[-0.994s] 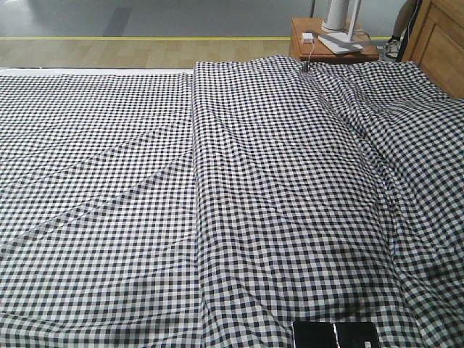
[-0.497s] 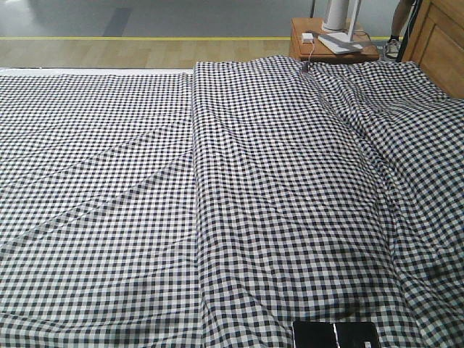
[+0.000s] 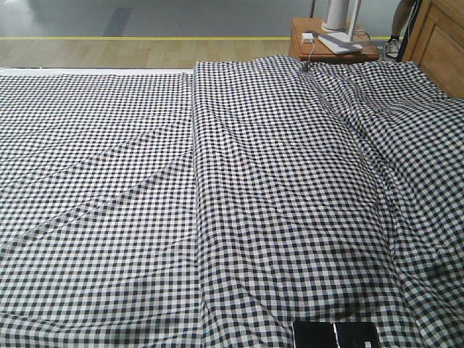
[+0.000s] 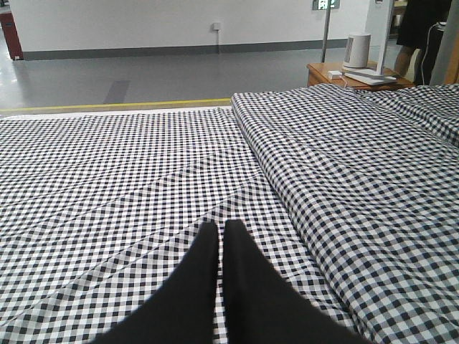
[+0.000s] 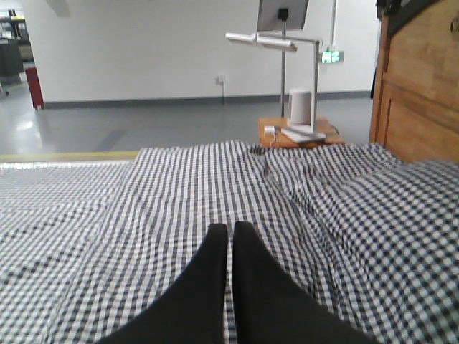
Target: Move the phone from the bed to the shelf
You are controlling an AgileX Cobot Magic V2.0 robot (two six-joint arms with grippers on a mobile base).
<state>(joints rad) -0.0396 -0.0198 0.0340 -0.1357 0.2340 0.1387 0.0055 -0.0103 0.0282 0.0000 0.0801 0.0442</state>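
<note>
Left tool (image 4: pixel 221 226): clenched, nothing gripped, held low over the left half of the bed (image 3: pixel 101 181), w/ the lengthwise seam (image 3: pixel 196 181) just to its right. This is judged a parked pose, since no reach is begun. The phone (image 3: pixel 335 336) is seen only in the front view, laid flat on the sheet at the bottom edge, right of centre, so it is judged handier for the right arm. Right tool (image 5: pixel 231 228): likewise clenched and empty, aimed toward the shelf (image 5: pixel 276 142). The phone is shown by neither wrist view, and the shelf by every view.
</note>
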